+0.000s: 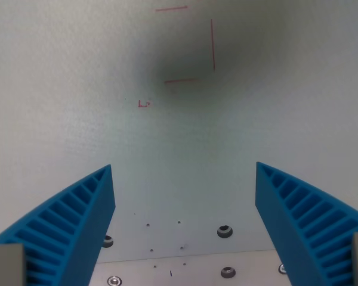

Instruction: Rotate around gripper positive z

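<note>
Wrist view: the gripper (185, 170) hangs above a pale grey-white worktop (59, 89) with its two blue ribbed fingers spread wide apart. One finger (71, 229) rises from the lower left of the picture, the other (304, 220) from the lower right, and their tips point up into the frame. The gap between them is bare worktop; nothing is held, and neither fingertip touches anything that can be seen.

Toward the far edge of the worktop, thin red lines (213, 44) form part of a square outline: a short stroke at the top, a vertical stroke on the wrist view's right, and another short stroke below. A soft dark shadow (188, 62) lies over that outline. A small red mark (144, 104) sits just below and to the wrist view's left of it.

At the near edge, between the fingers, a lighter metal plate (197, 268) carries several screws, one (225, 231) just above its edge and another (228, 272) on it. Tiny dark specks (148, 225) dot the surface nearby.
</note>
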Tool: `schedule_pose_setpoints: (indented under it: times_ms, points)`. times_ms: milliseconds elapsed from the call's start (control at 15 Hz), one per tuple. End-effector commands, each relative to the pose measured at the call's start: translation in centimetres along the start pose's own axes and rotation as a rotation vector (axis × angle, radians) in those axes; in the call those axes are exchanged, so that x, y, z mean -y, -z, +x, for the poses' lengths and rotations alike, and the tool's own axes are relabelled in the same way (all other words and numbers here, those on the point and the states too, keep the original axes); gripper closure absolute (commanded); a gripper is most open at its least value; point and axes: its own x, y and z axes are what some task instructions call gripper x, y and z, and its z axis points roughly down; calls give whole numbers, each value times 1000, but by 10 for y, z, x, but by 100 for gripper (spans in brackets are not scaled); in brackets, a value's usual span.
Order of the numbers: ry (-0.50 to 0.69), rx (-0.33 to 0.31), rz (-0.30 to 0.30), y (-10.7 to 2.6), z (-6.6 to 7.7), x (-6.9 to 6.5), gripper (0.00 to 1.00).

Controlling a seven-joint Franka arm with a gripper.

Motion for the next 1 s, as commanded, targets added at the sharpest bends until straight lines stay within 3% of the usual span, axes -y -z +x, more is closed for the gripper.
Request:
schedule_pose_setpoints:
  times_ms: [67,1000]
  points:
    - [-12,-5,0,2,0,0,0]
    - [-175,-5,1,2,0,0,0]
